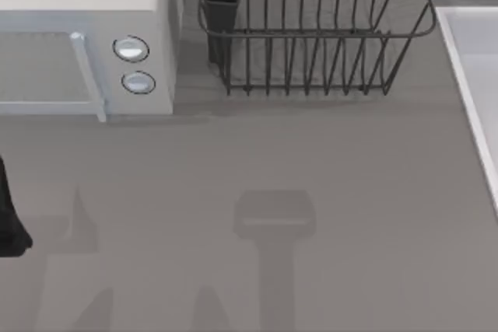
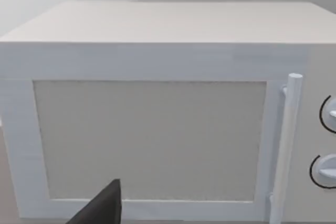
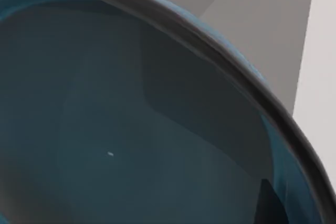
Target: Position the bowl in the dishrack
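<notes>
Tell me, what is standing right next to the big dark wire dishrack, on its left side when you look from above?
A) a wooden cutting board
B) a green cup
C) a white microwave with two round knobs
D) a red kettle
C: the top view shows the white microwave with two round knobs beside the dark grey wire dishrack, on its left.

blue bowl (image 3: pixel 131 145) interior, dark rim, close
</notes>
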